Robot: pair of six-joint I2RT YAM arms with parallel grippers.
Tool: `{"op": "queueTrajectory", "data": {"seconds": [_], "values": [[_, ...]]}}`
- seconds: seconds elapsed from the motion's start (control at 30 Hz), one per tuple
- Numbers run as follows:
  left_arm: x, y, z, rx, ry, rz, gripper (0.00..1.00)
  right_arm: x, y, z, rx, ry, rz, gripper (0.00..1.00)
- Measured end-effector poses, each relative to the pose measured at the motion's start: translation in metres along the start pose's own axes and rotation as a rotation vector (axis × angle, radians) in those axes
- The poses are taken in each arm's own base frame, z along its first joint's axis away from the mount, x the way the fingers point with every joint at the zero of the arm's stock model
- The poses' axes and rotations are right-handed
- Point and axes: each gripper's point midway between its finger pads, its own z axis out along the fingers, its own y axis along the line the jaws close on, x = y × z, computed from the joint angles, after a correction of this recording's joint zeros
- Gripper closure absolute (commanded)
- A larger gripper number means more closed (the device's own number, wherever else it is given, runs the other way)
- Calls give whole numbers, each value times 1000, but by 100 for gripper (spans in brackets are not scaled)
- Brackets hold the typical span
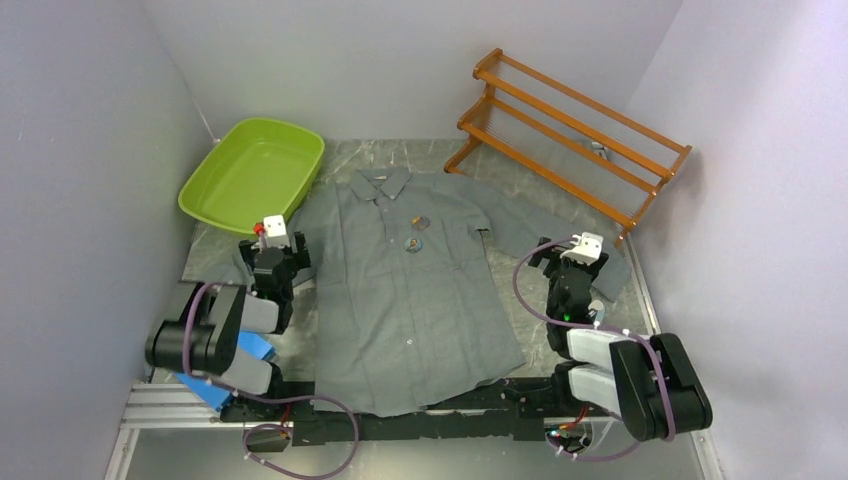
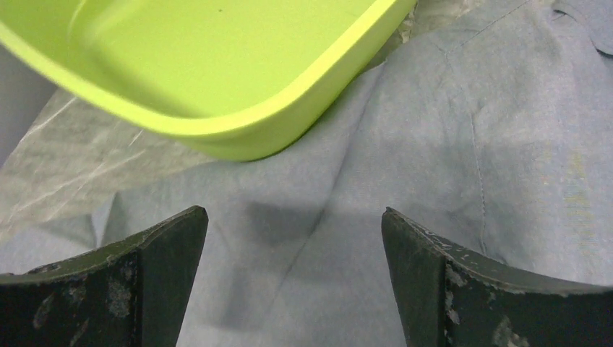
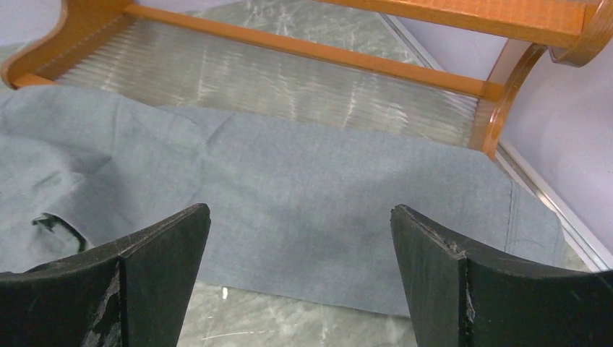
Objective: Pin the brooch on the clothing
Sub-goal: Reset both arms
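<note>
One dark-grey shirt (image 1: 420, 300) lies flat, front up, collar toward far wall, on marbled table (image 1: 345, 160). Round brooch (image 1: 413, 242) rests on chest beside button line, small brown piece (image 1: 420, 221) just above it; pinned or loose, cannot tell. Left gripper (image 2: 295, 217) hangs over one sleeve near green tub (image 1: 215, 185), jaws wide apart, empty. Right gripper (image 3: 300, 210) likewise spread, empty, over opposite sleeve before wooden rack (image 1: 570, 120).

We find the shirt (image 1: 410, 300) flat at the centre of the table (image 1: 213, 248), collar rearward. The basin (image 1: 250, 175) sits behind its left sleeve and the rack (image 1: 570, 125) behind its right. The brooch (image 1: 413, 243) lies on its front.
</note>
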Motion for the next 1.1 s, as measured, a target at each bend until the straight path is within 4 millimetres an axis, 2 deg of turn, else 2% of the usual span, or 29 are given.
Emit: {"op": "queueTrajectory", "data": {"seconds": [0.1, 0.23, 0.57, 0.7, 0.87, 0.97, 1.1], "values": [[3, -6, 14, 14, -14, 33, 4, 4, -3, 1, 10, 4, -15, 0], [23, -10, 20, 59, 41, 75, 4, 1, -4, 3, 15, -11, -19, 0], [0, -7, 39, 27, 9, 40, 4, 7, -6, 6, 20, 1, -58, 0], [1, -4, 40, 7, 17, 30, 4, 13, -5, 9, 21, 10, -81, 0], [4, -2, 39, 1, 27, 31, 4, 23, -1, 23, 18, 44, -117, 0], [4, -2, 39, -2, 27, 30, 4, 18, -5, 28, 43, 20, -98, 0], [4, -2, 39, -3, 28, 28, 4, 25, -10, 35, 70, 56, -99, 0]]}}
